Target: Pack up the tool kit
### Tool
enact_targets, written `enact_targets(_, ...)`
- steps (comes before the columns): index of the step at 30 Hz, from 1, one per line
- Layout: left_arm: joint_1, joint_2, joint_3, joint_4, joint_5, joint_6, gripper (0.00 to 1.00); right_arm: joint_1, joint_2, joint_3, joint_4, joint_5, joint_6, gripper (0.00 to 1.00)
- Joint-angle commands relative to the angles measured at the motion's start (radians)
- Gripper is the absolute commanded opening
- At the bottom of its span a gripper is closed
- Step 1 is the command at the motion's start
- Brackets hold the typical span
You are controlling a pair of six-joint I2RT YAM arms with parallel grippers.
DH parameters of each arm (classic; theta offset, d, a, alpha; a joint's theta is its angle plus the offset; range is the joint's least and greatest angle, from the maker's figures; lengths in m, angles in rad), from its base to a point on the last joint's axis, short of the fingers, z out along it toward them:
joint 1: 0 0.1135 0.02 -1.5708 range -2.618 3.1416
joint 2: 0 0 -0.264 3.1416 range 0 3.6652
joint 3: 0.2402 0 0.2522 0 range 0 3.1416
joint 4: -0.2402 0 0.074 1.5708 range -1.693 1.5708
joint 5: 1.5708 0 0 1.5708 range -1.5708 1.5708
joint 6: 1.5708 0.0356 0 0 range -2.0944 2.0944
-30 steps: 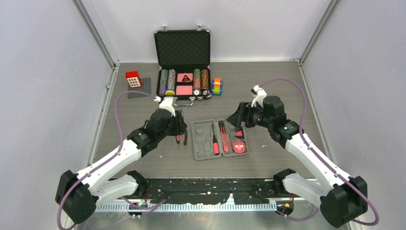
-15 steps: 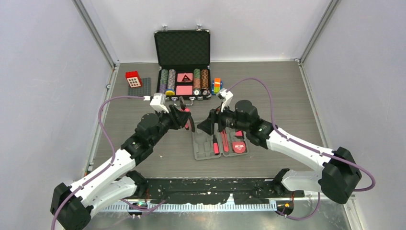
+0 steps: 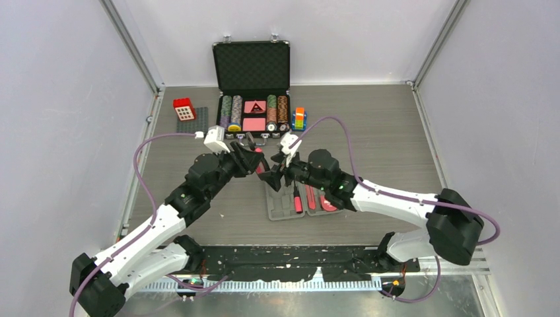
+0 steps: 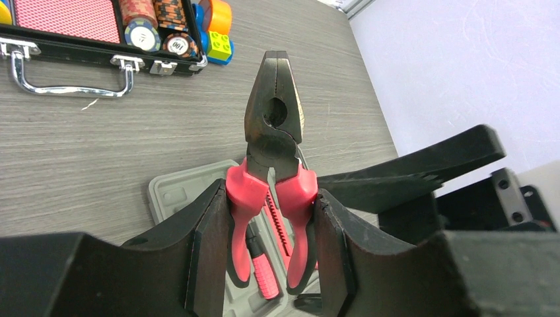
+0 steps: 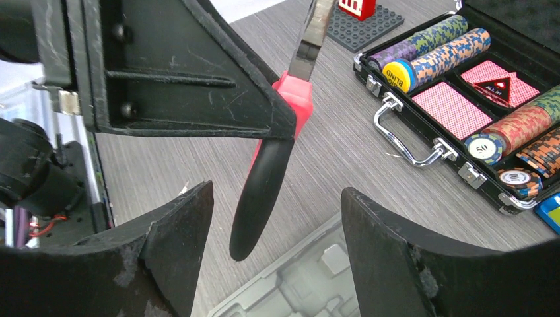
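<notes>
My left gripper (image 4: 269, 195) is shut on the red handles of the pliers (image 4: 272, 122), which it holds in the air with the dark head pointing away. The grey tool kit case (image 3: 280, 211) lies open below, with a red screwdriver (image 4: 266, 281) and a knife (image 3: 310, 197) in its slots. My right gripper (image 5: 276, 198) is open, its fingers on either side of the black tip of one pliers handle (image 5: 259, 198) without touching it. In the top view both grippers, left (image 3: 254, 160) and right (image 3: 272, 173), meet over the case's far left corner.
A black case of poker chips (image 3: 253, 92) stands open at the back, its handle (image 4: 66, 82) towards me. A red toy block (image 3: 183, 108) on a dark baseplate sits at the back left. A coloured block (image 3: 300, 119) lies right of the chip case.
The right arm has swung left across the case to the pliers, its jaws still open. The left arm has lifted the pliers almost straight up.
</notes>
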Motion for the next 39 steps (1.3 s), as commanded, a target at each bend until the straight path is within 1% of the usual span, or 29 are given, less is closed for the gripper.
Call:
enact_targets(1, -0.007, -0.032, 0.056, 0.08, 0.003, -0.029, 0.0, 0.042, 0.056, 0.059, 0.09, 0.066, -0.097, 0.73)
enact_targets(7, -0.021, -0.032, 0.05, 0.104, 0.012, -0.032, 0.0, 0.063, 0.135, 0.079, 0.129, 0.096, -0.113, 0.66)
enact_targets(10, -0.026, -0.039, 0.04, 0.12, 0.008, -0.039, 0.0, 0.07, 0.16, 0.095, 0.136, 0.131, -0.121, 0.61)
enact_targets(12, -0.03, -0.047, 0.032, 0.133, 0.008, -0.042, 0.0, 0.072, 0.179, 0.102, 0.14, 0.157, -0.125, 0.55)
enact_targets(14, -0.033, -0.054, 0.027, 0.139, 0.012, -0.04, 0.0, 0.072, 0.193, 0.112, 0.132, 0.181, -0.131, 0.45)
enact_targets(15, -0.033, -0.059, 0.025, 0.138, 0.013, -0.038, 0.01, 0.072, 0.197, 0.114, 0.128, 0.194, -0.132, 0.37)
enact_targets(16, -0.033, -0.063, 0.023, 0.135, 0.016, -0.036, 0.03, 0.072, 0.197, 0.116, 0.123, 0.198, -0.137, 0.33)
enact_targets(17, -0.034, -0.069, 0.023, 0.124, 0.017, -0.03, 0.08, 0.072, 0.193, 0.115, 0.122, 0.207, -0.141, 0.25)
enact_targets(18, -0.034, -0.08, 0.023, 0.11, 0.017, -0.023, 0.13, 0.072, 0.19, 0.11, 0.12, 0.21, -0.15, 0.22)
enact_targets(19, -0.034, -0.091, 0.024, 0.09, 0.015, -0.014, 0.2, 0.072, 0.18, 0.107, 0.117, 0.217, -0.158, 0.14)
enact_targets(21, -0.033, -0.118, 0.038, 0.029, 0.009, 0.004, 0.34, 0.072, 0.164, 0.096, 0.107, 0.231, -0.197, 0.07)
enact_targets(24, -0.033, -0.159, 0.094, -0.152, -0.007, 0.032, 0.57, 0.072, 0.132, 0.082, 0.079, 0.243, -0.278, 0.06)
enact_targets(26, -0.032, -0.18, 0.163, -0.282, -0.007, 0.069, 0.68, 0.072, 0.108, 0.066, 0.068, 0.243, -0.36, 0.06)
enact_targets(27, -0.031, -0.188, 0.197, -0.355, -0.007, 0.091, 0.75, 0.072, 0.098, 0.046, 0.069, 0.237, -0.426, 0.05)
enact_targets(29, -0.024, -0.19, 0.285, -0.496, 0.01, 0.137, 0.82, 0.072, 0.069, 0.008, 0.089, 0.233, -0.519, 0.05)
enact_targets(31, -0.006, -0.168, 0.379, -0.637, 0.069, 0.192, 0.87, 0.073, 0.04, -0.024, 0.109, 0.237, -0.602, 0.05)
enact_targets(33, 0.019, -0.112, 0.474, -0.781, 0.141, 0.24, 0.9, 0.072, 0.015, -0.039, 0.094, 0.237, -0.675, 0.05)
enact_targets(35, 0.038, -0.063, 0.547, -0.876, 0.211, 0.298, 0.92, 0.072, -0.021, -0.044, 0.068, 0.216, -0.725, 0.05)
enact_targets(39, 0.052, 0.028, 0.655, -0.98, 0.338, 0.412, 0.97, 0.072, -0.08, -0.069, 0.023, 0.104, -0.845, 0.05)
